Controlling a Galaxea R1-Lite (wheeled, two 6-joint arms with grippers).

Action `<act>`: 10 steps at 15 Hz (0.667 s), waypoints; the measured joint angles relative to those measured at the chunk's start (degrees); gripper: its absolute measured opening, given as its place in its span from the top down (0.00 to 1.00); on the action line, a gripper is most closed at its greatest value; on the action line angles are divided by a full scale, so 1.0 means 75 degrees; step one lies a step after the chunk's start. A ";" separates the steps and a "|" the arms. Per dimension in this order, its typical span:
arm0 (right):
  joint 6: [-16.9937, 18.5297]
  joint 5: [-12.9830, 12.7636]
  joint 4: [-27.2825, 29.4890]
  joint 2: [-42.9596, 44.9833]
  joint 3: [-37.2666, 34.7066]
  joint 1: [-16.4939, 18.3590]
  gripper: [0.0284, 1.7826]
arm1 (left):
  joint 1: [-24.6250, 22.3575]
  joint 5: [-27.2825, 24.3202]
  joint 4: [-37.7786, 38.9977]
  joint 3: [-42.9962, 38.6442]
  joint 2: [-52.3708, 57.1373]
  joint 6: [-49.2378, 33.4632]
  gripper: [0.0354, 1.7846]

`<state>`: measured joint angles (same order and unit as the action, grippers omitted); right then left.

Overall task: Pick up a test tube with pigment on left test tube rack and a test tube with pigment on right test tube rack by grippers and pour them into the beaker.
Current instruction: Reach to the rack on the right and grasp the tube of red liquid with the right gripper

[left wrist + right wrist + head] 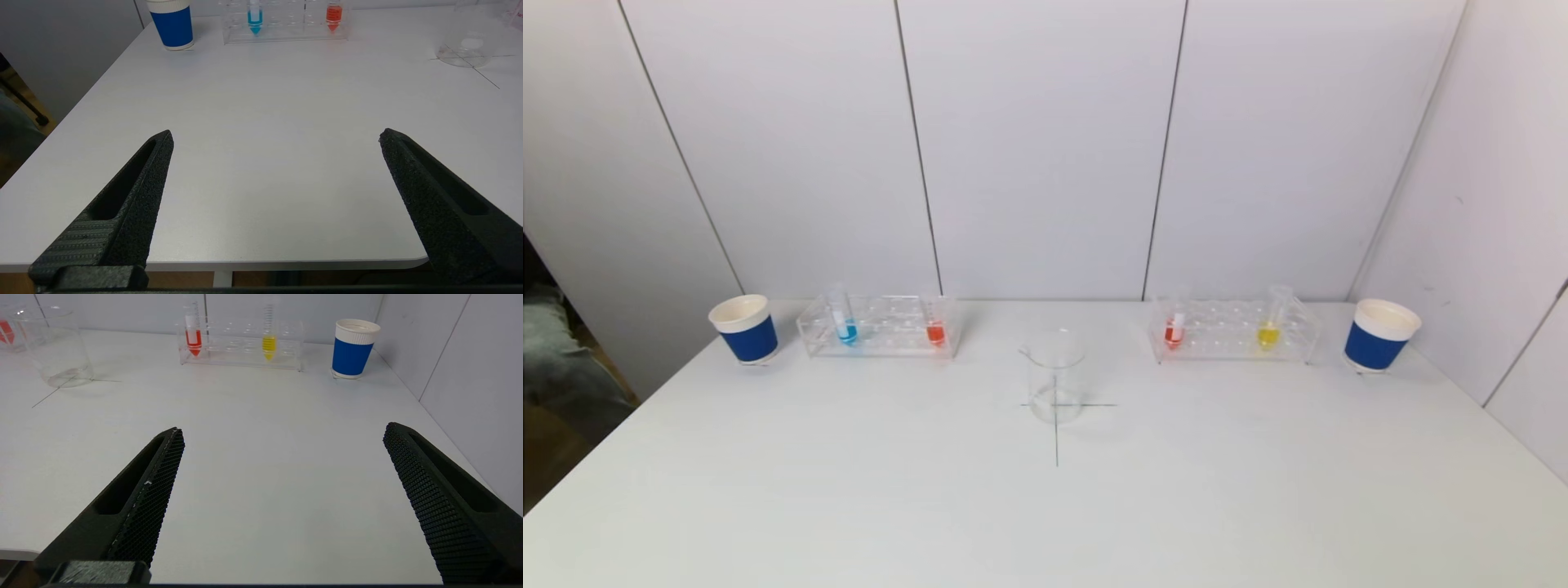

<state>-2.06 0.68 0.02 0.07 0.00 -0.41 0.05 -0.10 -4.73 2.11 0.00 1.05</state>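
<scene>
White matte table before pale wall panels. Left gripper and right gripper, textured black, spread wide, empty, raised above near edge. Beyond, clear beaker centred, apparently empty. Clear left rack and right rack: conical-tipped pigment tubes upright.

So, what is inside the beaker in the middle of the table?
The beaker looks empty: through its clear wall only the table and the cross mark under it show. A thin film of liquid at the bottom cannot be ruled out.
</scene>
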 joint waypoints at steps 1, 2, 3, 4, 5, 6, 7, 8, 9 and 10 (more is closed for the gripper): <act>0.0000 0.0000 0.0003 0.0000 0.0000 0.0000 0.01 | 0.0000 0.0000 0.0000 0.0000 0.0000 -0.0002 0.01; 0.0003 -0.0003 0.0003 0.0000 0.0000 0.0000 0.01 | 0.0000 0.0000 0.0000 0.0000 0.0000 0.0000 0.01; 0.0000 0.0000 0.0007 0.0000 0.0000 0.0000 0.01 | -0.0003 0.0000 0.0000 0.0002 0.0000 0.0000 0.01; -0.0003 0.0000 0.0007 0.0000 0.0000 0.0000 0.01 | -0.0007 0.0000 0.0000 0.0002 0.0000 0.0003 0.01; 0.0007 -0.0003 0.0010 0.0000 0.0000 0.0000 0.01 | -0.0007 0.0003 0.0000 0.0000 0.0000 0.0000 0.01; 0.0008 0.0000 0.0010 0.0000 0.0000 0.0000 0.01 | -0.0007 0.0000 0.0000 0.0000 0.0000 0.0000 0.01; 0.0008 -0.0003 0.0010 0.0000 0.0000 0.0000 0.01 | -0.0007 0.0003 0.0000 0.0002 0.0000 0.0000 0.01; 0.0003 0.0000 0.0010 0.0000 0.0000 0.0000 0.01 | -0.0007 0.0000 0.0003 0.0000 0.0000 -0.0002 0.01; -0.0008 0.0003 0.0010 0.0000 0.0000 0.0000 0.01 | -0.0007 0.0000 0.0003 0.0002 0.0000 0.0000 0.01; -0.0007 0.0000 0.0010 0.0000 0.0000 0.0000 0.01 | -0.0003 0.0000 0.0000 0.0000 0.0000 0.0000 0.01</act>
<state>-2.11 0.68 0.10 0.07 0.00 -0.41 0.02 -0.10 -4.73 2.11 0.00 1.05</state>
